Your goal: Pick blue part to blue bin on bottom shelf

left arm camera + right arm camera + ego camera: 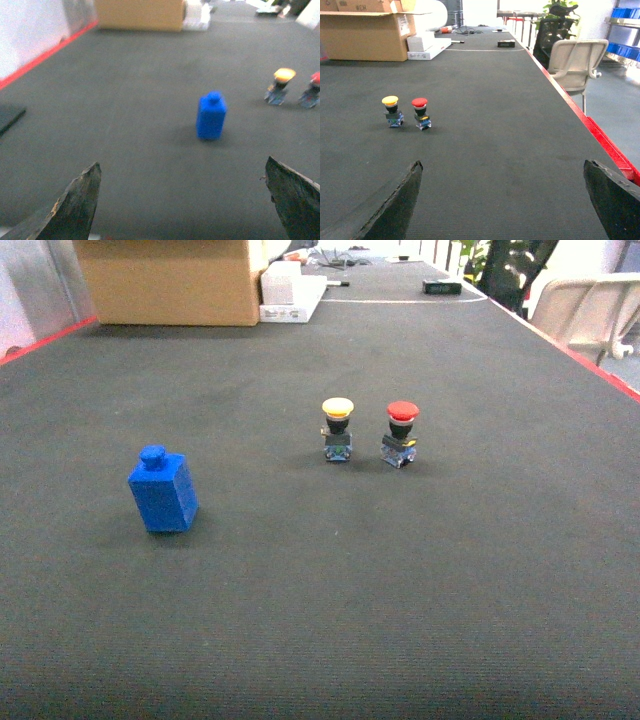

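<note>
The blue part (162, 490) is a small block with a round knob on top, standing upright on the dark table at the left of the head view. The left wrist view shows the same blue part (211, 116) ahead of my left gripper (182, 170), right of centre and well beyond the fingertips. That gripper is open and holds nothing. My right gripper (503, 167) is open too, over bare mat, with nothing between its fingers. Neither gripper appears in the head view. Blue bins on a shelf are in view at the top right of the right wrist view.
A yellow-capped push button (337, 429) and a red-capped one (401, 434) stand side by side mid-table. A cardboard box (170, 280) and white boxes (292, 295) sit at the far end. A red strip (600, 140) marks the table's right edge, with a chair (577, 62) beyond it.
</note>
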`<state>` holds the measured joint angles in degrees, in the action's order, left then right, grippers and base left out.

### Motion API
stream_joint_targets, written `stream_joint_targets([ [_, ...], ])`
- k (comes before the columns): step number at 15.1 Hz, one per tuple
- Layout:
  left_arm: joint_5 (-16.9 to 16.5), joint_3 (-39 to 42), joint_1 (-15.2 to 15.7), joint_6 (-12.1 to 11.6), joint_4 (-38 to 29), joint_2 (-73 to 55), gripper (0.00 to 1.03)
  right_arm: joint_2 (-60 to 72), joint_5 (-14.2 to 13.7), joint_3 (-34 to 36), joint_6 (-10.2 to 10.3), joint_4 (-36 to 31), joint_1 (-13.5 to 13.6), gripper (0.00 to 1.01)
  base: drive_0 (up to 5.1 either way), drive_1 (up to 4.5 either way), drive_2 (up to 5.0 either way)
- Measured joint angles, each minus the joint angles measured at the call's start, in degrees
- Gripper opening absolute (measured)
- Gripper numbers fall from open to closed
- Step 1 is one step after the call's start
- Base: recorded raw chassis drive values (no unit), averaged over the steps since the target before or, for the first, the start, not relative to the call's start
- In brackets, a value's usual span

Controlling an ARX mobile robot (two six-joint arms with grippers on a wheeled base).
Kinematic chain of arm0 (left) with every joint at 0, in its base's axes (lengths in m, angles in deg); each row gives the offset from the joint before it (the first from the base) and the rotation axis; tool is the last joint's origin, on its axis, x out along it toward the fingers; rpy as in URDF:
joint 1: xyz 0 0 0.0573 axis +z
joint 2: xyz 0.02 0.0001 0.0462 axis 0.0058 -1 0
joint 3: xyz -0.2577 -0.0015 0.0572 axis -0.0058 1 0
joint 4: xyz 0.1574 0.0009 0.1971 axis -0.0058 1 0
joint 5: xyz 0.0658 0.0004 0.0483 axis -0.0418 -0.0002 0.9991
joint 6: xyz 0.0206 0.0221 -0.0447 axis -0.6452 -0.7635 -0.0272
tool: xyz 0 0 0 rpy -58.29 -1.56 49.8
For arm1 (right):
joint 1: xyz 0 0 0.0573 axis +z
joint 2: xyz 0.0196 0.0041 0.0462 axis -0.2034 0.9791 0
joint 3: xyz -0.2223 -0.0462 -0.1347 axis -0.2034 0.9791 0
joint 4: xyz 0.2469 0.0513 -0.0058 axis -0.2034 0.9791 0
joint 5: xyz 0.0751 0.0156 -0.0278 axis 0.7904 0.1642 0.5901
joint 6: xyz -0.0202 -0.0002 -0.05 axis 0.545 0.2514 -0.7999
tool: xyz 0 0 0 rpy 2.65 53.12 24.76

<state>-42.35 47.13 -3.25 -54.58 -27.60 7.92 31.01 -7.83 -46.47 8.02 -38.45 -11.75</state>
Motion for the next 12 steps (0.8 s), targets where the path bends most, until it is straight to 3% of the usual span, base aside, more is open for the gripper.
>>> stream_joint_targets([
  [1, 5.42, -0.90, -2.19, 0.94, -1.86, -7.13, 0.98, 0.00, 0.09, 0.00, -0.02, -0.02, 0.00, 0.98, 0.0, 0.00, 0.0],
  [3, 8.66, -1.77, -3.93, 1.18, -11.45, -17.88, 0.98, 0.00, 0.09, 0.00, -0.04, 0.00, 0.00, 0.98, 0.0, 0.00, 0.0],
  [5, 7.45, -4.33, -4.83, 2.89, -21.99, -30.40, 0.98, 0.00, 0.09, 0.00, -0.04, 0.02, 0.00, 0.98, 0.0, 0.00, 0.0],
  [7, 6.21, -9.77, -6.56, 3.48, -38.56, -50.97, 0.98, 0.00, 0.07, 0.00, -0.04, 0.00, 0.00, 0.98, 0.0, 0.00, 0.0],
  [12, 6.14, -16.11, -9.31, 3.65, -46.75, -64.50, 0.98, 0.00, 0.07, 0.00, -0.04, 0.00, 0.00, 0.98, 0.0, 0.00, 0.0],
])
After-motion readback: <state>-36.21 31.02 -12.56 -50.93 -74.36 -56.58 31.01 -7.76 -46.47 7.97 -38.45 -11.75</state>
